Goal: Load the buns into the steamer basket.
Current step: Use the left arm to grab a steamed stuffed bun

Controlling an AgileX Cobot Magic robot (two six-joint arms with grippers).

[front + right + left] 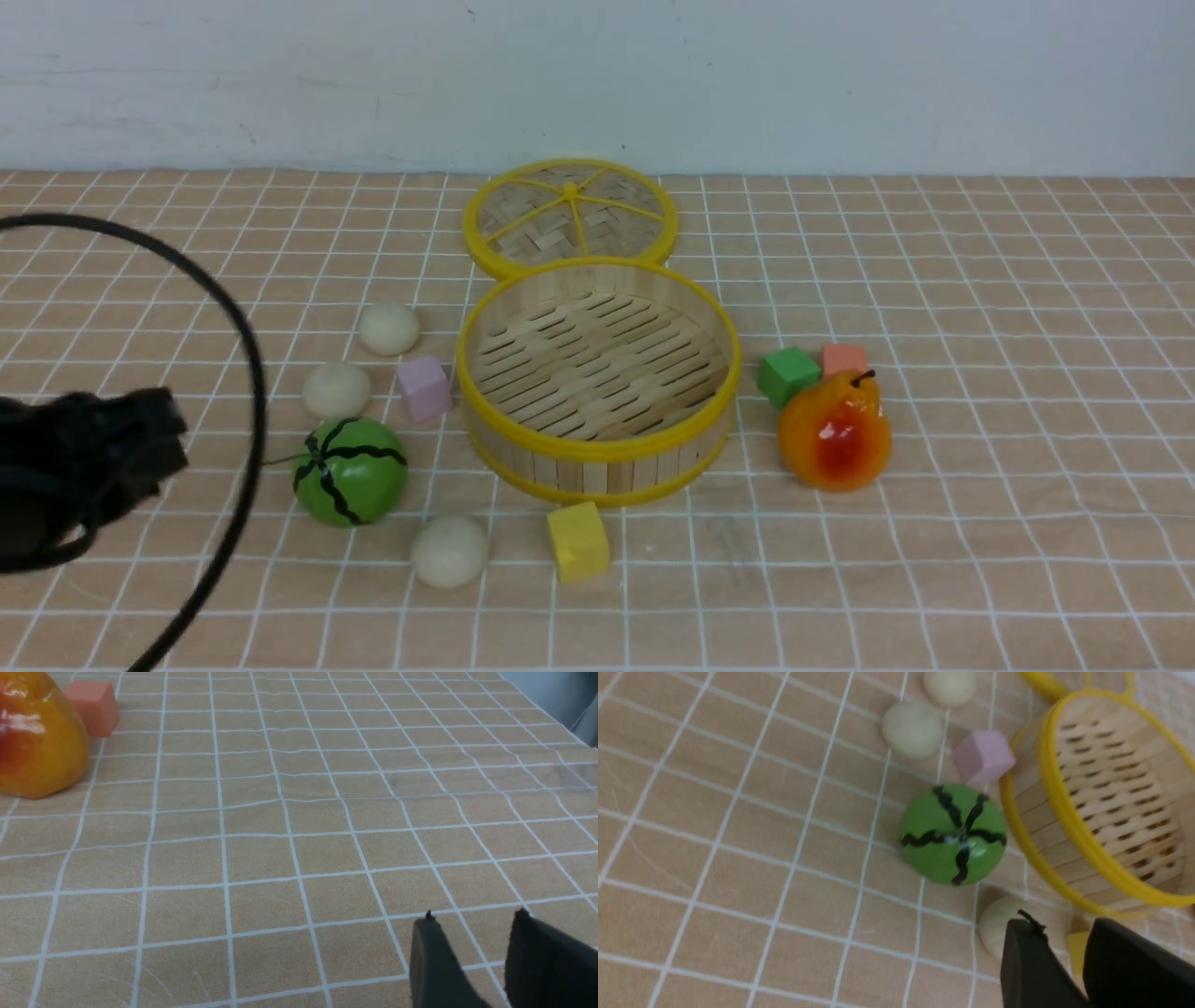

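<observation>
Three cream-white buns lie on the cloth left of the steamer basket [597, 452]: one far [389, 329], one middle [336, 390], one near [450, 551]. The basket is empty. In the left wrist view my left gripper [1062, 926] is open and empty. It hovers over bare cloth, left of the buns and well away from the basket. My left arm [93, 457] is a dark blur at the front view's left edge. My right gripper [474, 919] is open and empty over bare cloth, and it is out of the front view.
A green striped melon [350, 469] sits between the middle and near buns. A pink cube [424, 388] and a yellow cube [578, 541] lie by the basket. The woven lid [569, 217] lies behind it. A green cube [787, 375], an orange cube [844, 358] and an orange pear [834, 431] are on its right.
</observation>
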